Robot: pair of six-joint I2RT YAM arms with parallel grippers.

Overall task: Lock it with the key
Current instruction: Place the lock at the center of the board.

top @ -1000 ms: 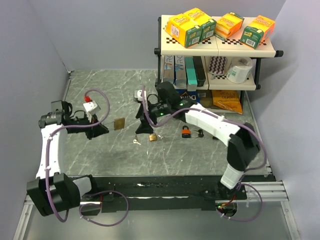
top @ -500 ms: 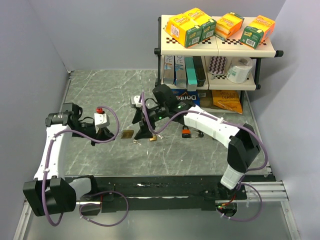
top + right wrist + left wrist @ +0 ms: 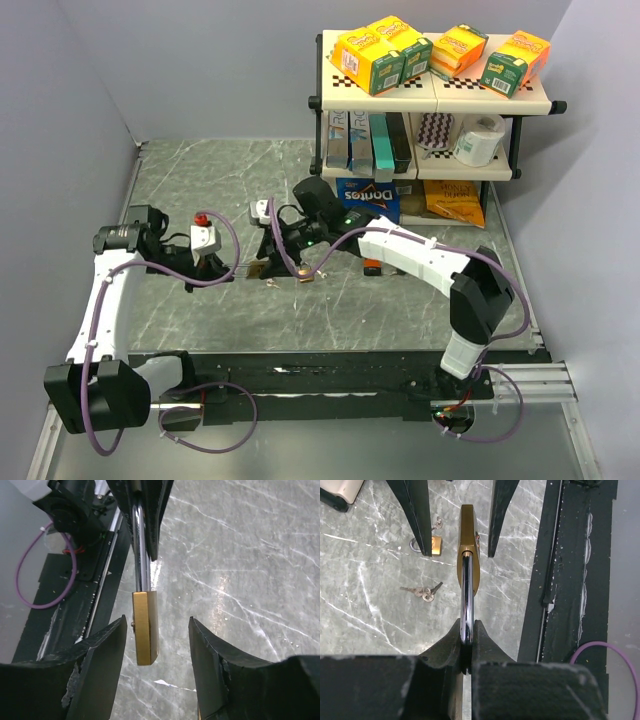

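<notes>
A brass padlock [image 3: 469, 545] hangs in the air, and my left gripper [image 3: 466, 630] is shut on its steel shackle [image 3: 465, 595]. My right gripper [image 3: 157, 625] is open, its two fingers straddling the padlock's brass body [image 3: 145, 630] with a gap on each side. In the top view the padlock [image 3: 258, 268] sits between the left gripper [image 3: 232, 268] and the right gripper [image 3: 270, 255]. A small bunch of keys [image 3: 422, 592] lies on the table below the padlock, also visible from above [image 3: 272, 285]. No gripper holds a key.
A second small brass padlock [image 3: 305, 275] lies just right of the grippers, and a black-and-orange padlock [image 3: 372, 266] lies further right. A shelf [image 3: 432, 95] with boxes, a roll and snack bags stands at the back right. The table's black front edge [image 3: 570, 580] runs close by.
The left arm carried the padlock rightward, then held still. The right gripper moved left over the padlock's body and its jaws narrowed.
</notes>
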